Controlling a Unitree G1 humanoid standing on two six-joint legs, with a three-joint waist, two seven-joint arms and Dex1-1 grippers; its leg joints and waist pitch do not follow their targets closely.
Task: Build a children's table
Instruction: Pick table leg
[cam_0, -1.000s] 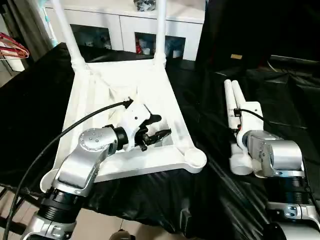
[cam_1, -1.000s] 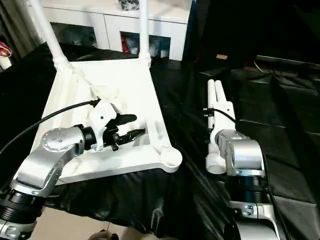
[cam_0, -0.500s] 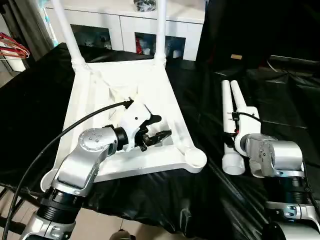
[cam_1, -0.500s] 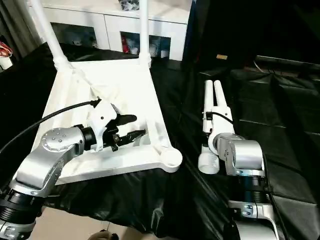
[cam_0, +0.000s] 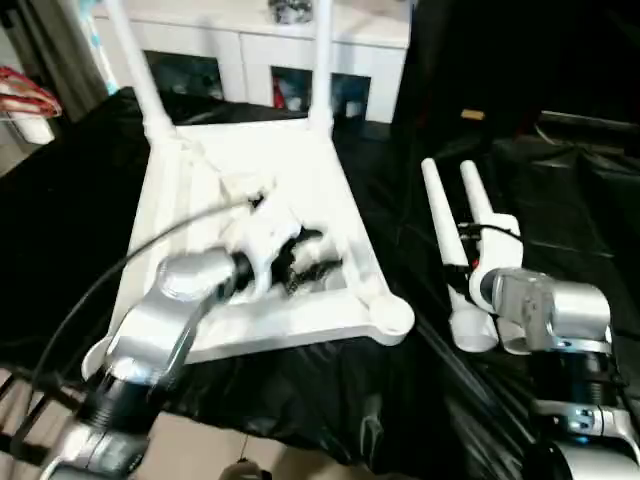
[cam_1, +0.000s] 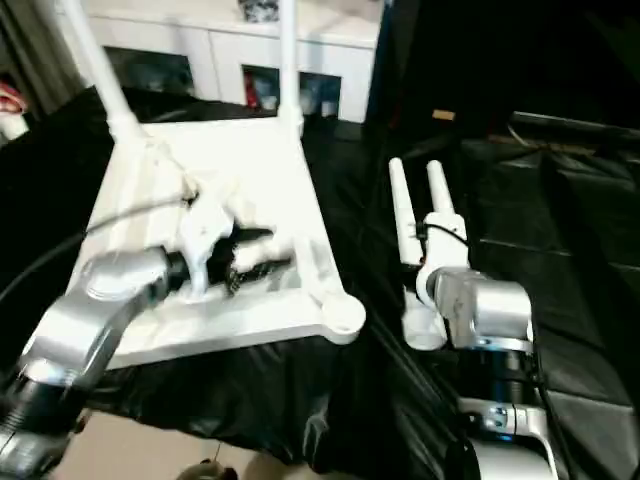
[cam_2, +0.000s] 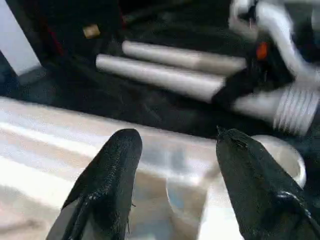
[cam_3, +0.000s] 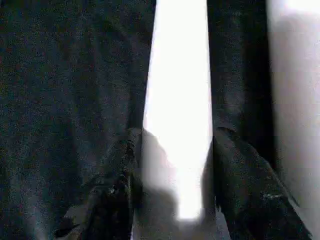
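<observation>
The white tabletop lies upside down on black cloth, ribbed side up, with two legs standing in its far corner sockets. My left gripper hovers open over the ribs near the near-right socket, with nothing between its fingers. Two loose legs lie on the cloth to the right, spread in a narrow V. My right gripper is shut on the left one, a finger pressed on each side. The other leg lies right beside it.
A white cabinet with glass doors stands behind the work. Black cloth covers the surface on both sides. A red wire object sits at the far left. The cloth's front edge drops to the floor.
The right gripper's fingers have narrowed onto the loose leg. That leg's far end has swung left, away from its neighbour. The left arm has stayed over the tabletop.
</observation>
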